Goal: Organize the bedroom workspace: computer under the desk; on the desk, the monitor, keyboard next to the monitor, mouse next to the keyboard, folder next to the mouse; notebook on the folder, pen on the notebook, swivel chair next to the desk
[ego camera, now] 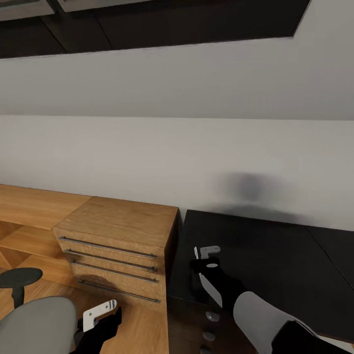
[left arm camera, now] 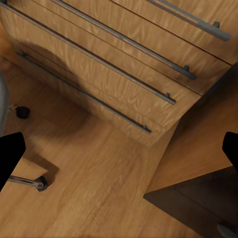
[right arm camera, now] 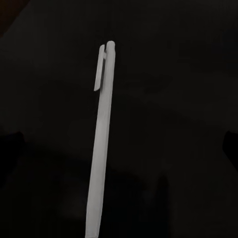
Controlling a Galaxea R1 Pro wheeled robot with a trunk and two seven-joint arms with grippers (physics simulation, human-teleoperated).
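Observation:
A white pen (right arm camera: 101,144) with a clip lies on a black tabletop (ego camera: 265,250). My right gripper (ego camera: 204,260) hovers just above it, and the pen runs lengthwise between the open fingers without touching them. The swivel chair's grey seat (ego camera: 34,324) and black armrest (ego camera: 19,278) sit at the lower left. One chair caster (left arm camera: 22,111) and a chrome leg (left arm camera: 29,182) appear in the left wrist view. My left gripper (ego camera: 105,314) hangs open and empty beside the seat, above the wooden floor (left arm camera: 99,173). The monitor, keyboard, mouse, folder, notebook and computer are out of view.
A wooden drawer unit (ego camera: 118,236) with several long bar handles stands between the chair and the black furniture, joined to a wooden desktop (ego camera: 29,201) at the left. The black unit has round knobs (ego camera: 212,316) on its front. A plain white wall rises behind.

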